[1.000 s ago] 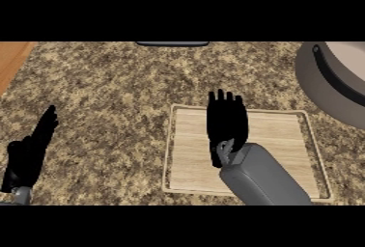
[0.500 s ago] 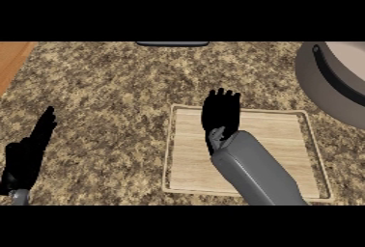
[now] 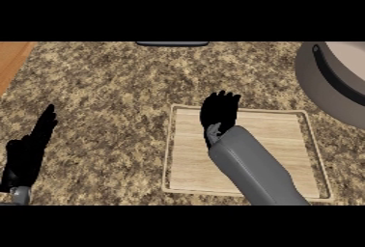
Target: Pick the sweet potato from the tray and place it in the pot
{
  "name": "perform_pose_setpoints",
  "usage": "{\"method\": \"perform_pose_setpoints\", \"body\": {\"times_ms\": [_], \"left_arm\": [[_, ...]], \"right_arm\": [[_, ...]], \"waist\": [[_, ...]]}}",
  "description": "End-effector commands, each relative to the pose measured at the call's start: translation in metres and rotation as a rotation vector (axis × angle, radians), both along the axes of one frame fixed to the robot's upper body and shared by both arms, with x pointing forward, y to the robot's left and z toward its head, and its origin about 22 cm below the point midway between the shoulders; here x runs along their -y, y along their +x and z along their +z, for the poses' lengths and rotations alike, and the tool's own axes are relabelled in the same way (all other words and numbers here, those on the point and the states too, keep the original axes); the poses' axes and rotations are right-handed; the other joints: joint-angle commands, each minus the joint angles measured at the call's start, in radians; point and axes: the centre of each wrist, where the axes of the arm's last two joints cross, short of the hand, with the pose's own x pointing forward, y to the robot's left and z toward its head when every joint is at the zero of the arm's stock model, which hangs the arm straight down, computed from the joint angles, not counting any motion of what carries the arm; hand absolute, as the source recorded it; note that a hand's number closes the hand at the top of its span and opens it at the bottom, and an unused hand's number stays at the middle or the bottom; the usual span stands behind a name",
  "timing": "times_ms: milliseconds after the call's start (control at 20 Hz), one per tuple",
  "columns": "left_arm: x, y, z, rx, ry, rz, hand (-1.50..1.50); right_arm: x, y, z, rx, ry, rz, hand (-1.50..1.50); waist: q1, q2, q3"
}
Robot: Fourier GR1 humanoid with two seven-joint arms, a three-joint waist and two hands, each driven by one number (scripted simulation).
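Note:
A shallow wooden tray [image 3: 285, 144] lies on the counter at centre right. My right hand [image 3: 219, 113] hangs over the tray's far left part, fingers pointing away and tilted down toward the board, straight and holding nothing that shows. No sweet potato shows anywhere; the hand and grey forearm [image 3: 253, 169] cover part of the tray. The grey pot [image 3: 331, 79] stands at the upper right, cut off by the view's edge. My left hand [image 3: 28, 149] rests open at the lower left, fingers up.
Speckled stone counter [image 3: 107, 87] spreads left of and beyond the tray. A wooden strip [image 3: 10, 58] runs along the far left edge. A dark flat object [image 3: 173, 44] sits at the counter's far edge.
My right forearm has pushed forward over the tray and the hand has tipped downward, looking shorter now. The left hand has stayed in place.

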Motion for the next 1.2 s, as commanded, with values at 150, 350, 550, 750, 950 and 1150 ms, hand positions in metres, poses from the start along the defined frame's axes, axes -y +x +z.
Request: {"method": "perform_pose_setpoints", "body": {"times_ms": [150,350,550,750,950,1150], "left_arm": [[-0.005,-0.014,-0.001,0.006,0.008,0.018,0.0],[-0.005,-0.002,-0.001,-0.001,-0.003,0.005,0.0],[-0.008,-0.01,0.0,-0.017,-0.016,0.008,0.0],[-0.013,0.0,-0.005,-0.005,-0.015,0.009,0.0],[-0.003,-0.005,-0.006,0.001,-0.028,0.001,0.0],[-0.013,-0.009,-0.005,0.008,-0.007,-0.014,0.0]], "right_arm": [[0.002,0.003,-0.01,0.012,-0.097,-0.121,-1.5],[0.007,-0.01,-0.021,0.007,-0.073,-0.14,-1.5],[0.006,-0.002,-0.034,-0.021,-0.075,-0.141,-1.5],[0.023,0.008,-0.03,-0.039,-0.108,-0.027,1.5],[0.006,0.006,-0.032,-0.033,-0.098,-0.017,1.5],[0.009,0.01,-0.028,-0.035,-0.103,-0.022,1.5]], "waist": [[-0.004,-0.001,0.0],[-0.013,-0.002,0.0],[-0.002,-0.001,0.0],[-0.01,0.0,0.0],[-0.006,0.0,0.0],[-0.005,0.0,0.0]]}}
